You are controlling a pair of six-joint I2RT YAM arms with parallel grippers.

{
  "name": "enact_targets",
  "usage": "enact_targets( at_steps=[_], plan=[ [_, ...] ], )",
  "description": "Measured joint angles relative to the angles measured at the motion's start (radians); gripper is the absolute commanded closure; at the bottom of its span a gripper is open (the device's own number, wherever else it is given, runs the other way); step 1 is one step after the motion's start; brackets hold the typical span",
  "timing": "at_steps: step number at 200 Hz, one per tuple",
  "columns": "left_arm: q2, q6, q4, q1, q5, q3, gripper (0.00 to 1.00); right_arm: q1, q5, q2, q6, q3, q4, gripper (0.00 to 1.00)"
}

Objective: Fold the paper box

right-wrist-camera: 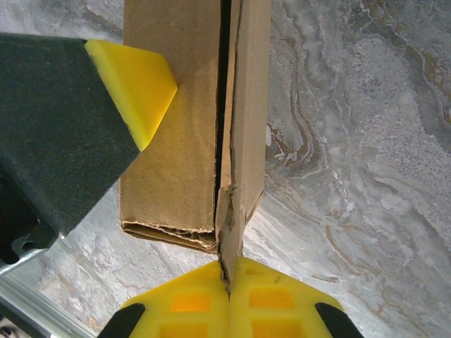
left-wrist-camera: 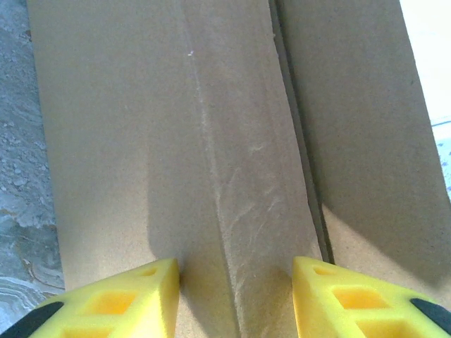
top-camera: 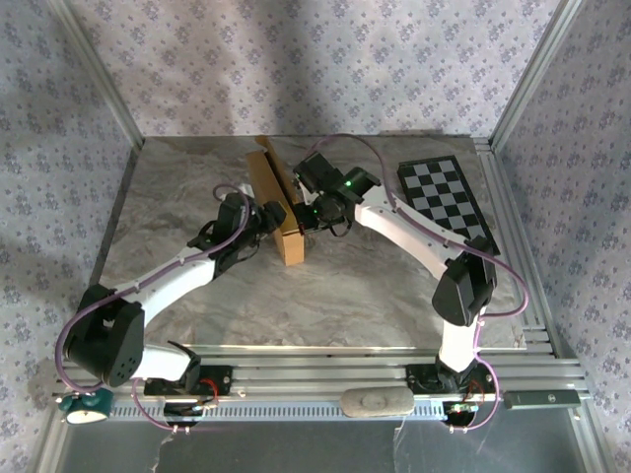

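Paper box [top-camera: 266, 177]: top view, up on edge, mid-workspace. Left wrist: my left claw [left-wrist-camera: 236, 271] half-open astride its wall fold; contact unclear. Right wrist: my right claw [right-wrist-camera: 229, 274] pinched shut on a flap edge. I'd close squarely along the crease, no twisting.

Past the left fingers [left-wrist-camera: 134, 299], the box [left-wrist-camera: 232, 141] runs out of sight at the top. Between the right fingers [right-wrist-camera: 190, 303], its thin edge is hidden.
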State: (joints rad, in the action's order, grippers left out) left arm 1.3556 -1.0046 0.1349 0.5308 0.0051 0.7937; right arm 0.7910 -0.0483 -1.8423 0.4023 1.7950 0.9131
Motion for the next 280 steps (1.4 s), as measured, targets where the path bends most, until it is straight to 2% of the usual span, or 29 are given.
enact_targets(
  at_steps=[51, 81, 181, 280],
  plan=[
    [-0.007, -0.071, 0.051, 0.018, -0.042, -0.032, 0.66, 0.010, 0.055, -0.022, 0.105, 0.035, 0.026, 1.00],
    [-0.007, -0.124, 0.096, 0.037, -0.074, -0.056, 0.68, 0.023, 0.128, -0.029, 0.206, 0.048, 0.048, 1.00],
    [-0.007, -0.225, 0.158, 0.076, -0.103, -0.084, 0.69, 0.066, 0.319, -0.069, 0.539, 0.103, 0.112, 1.00],
    [-0.005, -0.257, 0.176, 0.081, -0.081, -0.092, 0.71, 0.100, 0.435, -0.103, 0.710, 0.137, 0.148, 1.00]
  ],
)
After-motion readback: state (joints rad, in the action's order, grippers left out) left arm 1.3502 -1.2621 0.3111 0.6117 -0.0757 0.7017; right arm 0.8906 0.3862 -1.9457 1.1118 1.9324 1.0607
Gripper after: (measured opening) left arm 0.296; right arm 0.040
